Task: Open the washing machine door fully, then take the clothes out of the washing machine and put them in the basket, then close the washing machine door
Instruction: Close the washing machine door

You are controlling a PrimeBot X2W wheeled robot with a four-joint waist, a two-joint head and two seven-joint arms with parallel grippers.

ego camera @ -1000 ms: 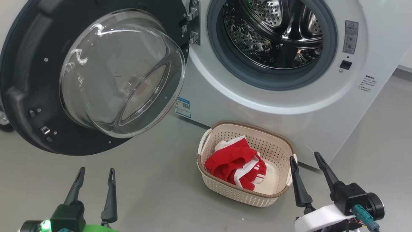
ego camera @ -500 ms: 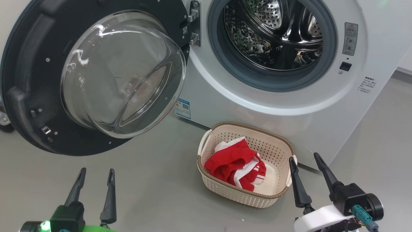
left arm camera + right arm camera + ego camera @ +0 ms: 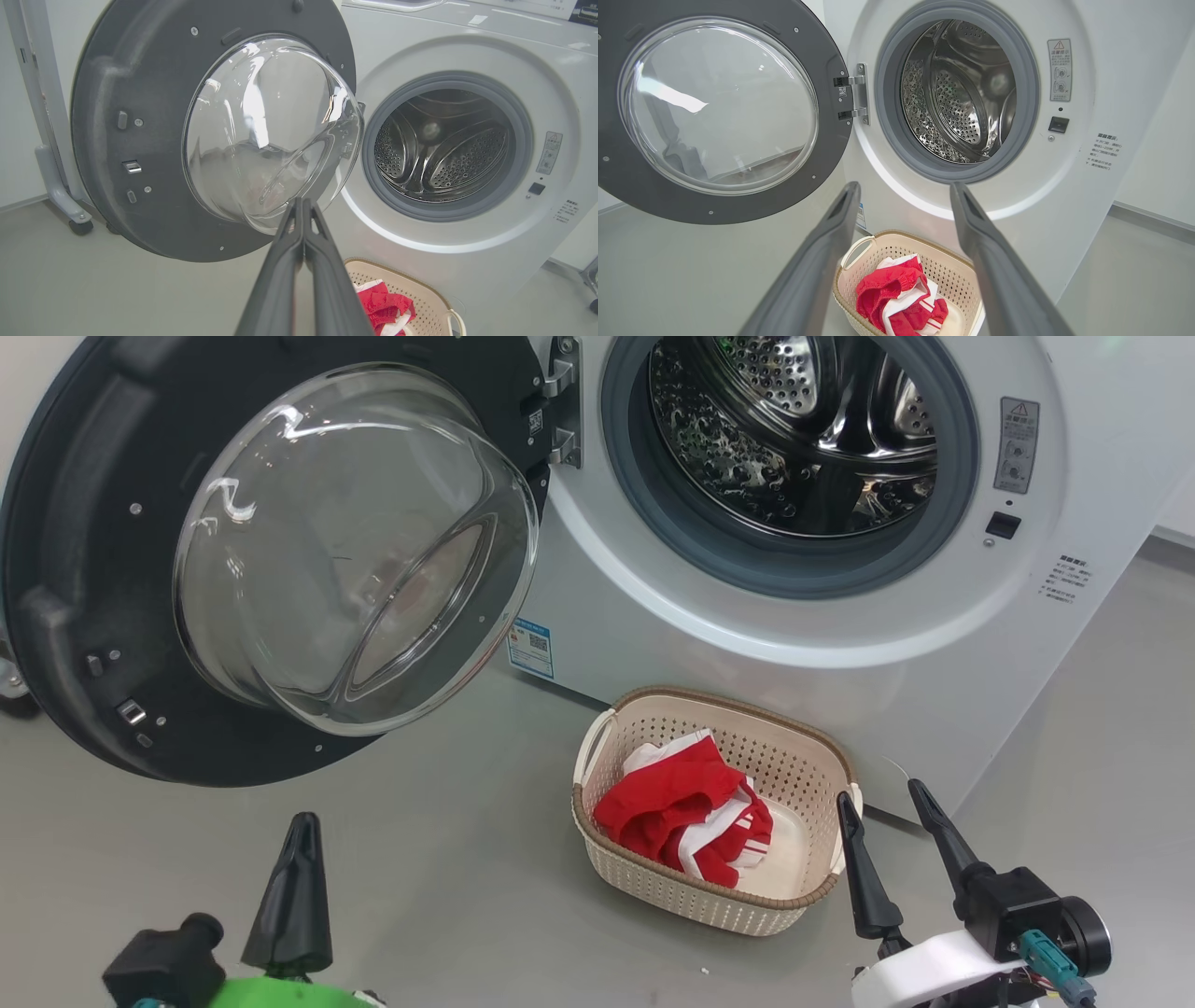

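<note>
The washing machine door [image 3: 84, 569] [image 3: 140, 140] [image 3: 831, 70] stands swung wide to the left, its glass bowl bulging toward me. The washing machine [image 3: 934, 691] [image 3: 467, 261] [image 3: 1064, 210] shows a bare steel drum [image 3: 794, 429]. The red and white clothes [image 3: 686, 807] [image 3: 896, 298] lie in the cream basket [image 3: 803, 761] [image 3: 943, 266] on the floor in front of the machine. My left gripper [image 3: 301, 821] [image 3: 303, 201] is shut on nothing, low at the left, below the door. My right gripper [image 3: 882, 793] [image 3: 903, 186] is open, just right of the basket.
Grey floor [image 3: 467, 859] spreads around the basket. A grey wheeled stand [image 3: 56, 186] sits behind the door at the far left. A blue sticker [image 3: 530, 647] marks the machine's lower front.
My left gripper has closed its fingers together and its wrist has rolled. The right gripper, door, basket and clothes have stayed put.
</note>
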